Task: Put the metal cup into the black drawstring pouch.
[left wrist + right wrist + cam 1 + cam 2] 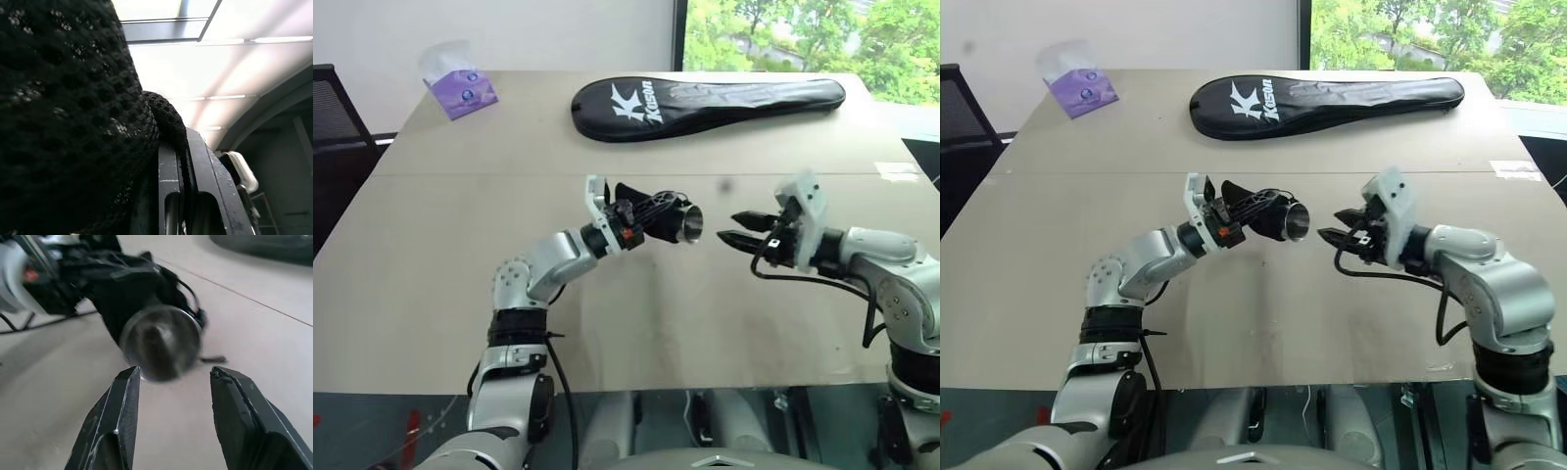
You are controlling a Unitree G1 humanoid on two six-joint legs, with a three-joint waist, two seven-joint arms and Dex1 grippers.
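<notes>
The metal cup (687, 221) sits inside the black drawstring pouch (651, 217), lying sideways with its shiny round end poking out of the pouch mouth toward the right gripper (740, 227). The pouch is a soft, open-weave mesh cloth, bunched around the cup's smooth steel wall; a thin dark cord (211, 359) trails from its mouth, though the right wrist view is blurred there. The left gripper (1234, 217) holds the pouch up off the tan table (636, 323), its fingers (168, 181) pressed together on a fold of the mesh. The right gripper hangs just beside the cup's exposed end, apart from it, with its two black fingers (117, 416) spread and nothing between them. Open tabletop lies below both grippers out to the near edge. Farther back lie a long black racket cover (705, 103) with white lettering and a purple tissue pack (460, 90).
</notes>
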